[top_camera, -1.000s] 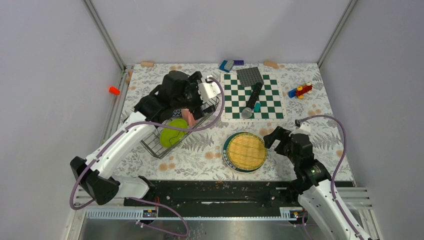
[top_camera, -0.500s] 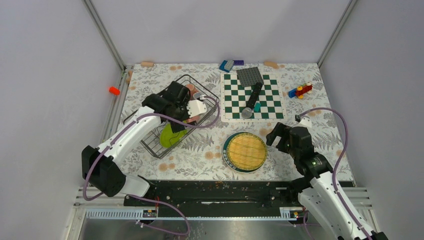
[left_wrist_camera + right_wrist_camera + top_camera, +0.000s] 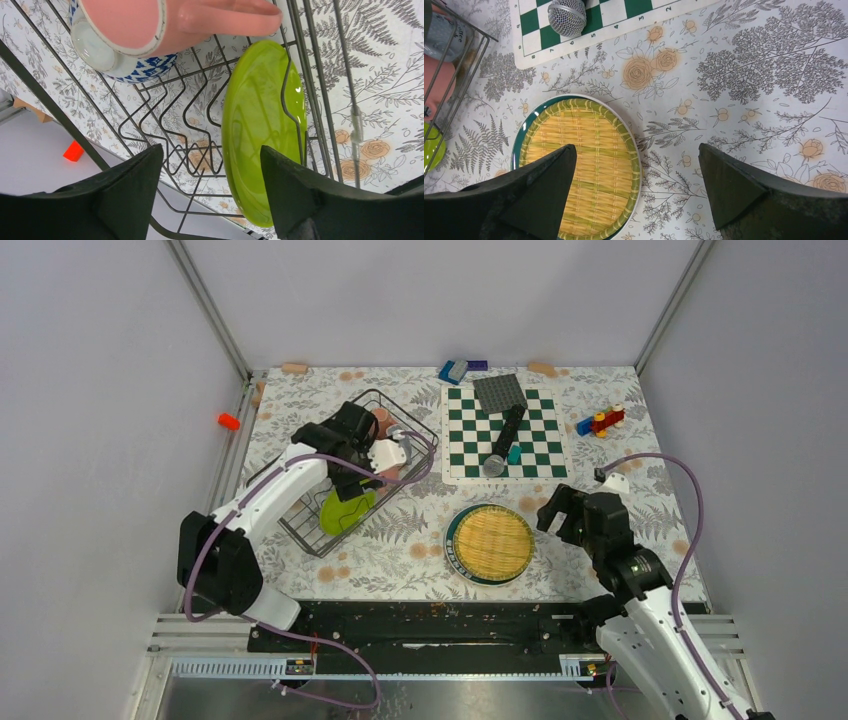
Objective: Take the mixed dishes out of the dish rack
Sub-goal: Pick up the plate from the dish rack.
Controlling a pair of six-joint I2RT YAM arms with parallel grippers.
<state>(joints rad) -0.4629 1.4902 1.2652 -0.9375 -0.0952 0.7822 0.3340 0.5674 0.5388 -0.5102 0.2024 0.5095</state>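
Left wrist: glossy lime-green plate (image 3: 260,130) stands on edge in the dark wire dish rack (image 3: 197,135), with a smooth pink mug (image 3: 200,20) beside it. Left pincer (image 3: 210,155) is open and empty. Right pincer (image 3: 636,150) is wide, over the floral table (image 3: 749,75).

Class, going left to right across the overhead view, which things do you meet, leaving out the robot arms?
First the small orange object → dish rack → chessboard → toy blocks

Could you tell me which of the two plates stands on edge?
The plain lime-green plate, upright in the dark wire dish rack; the yellow woven-pattern plate with the green rim lies flat on the table.
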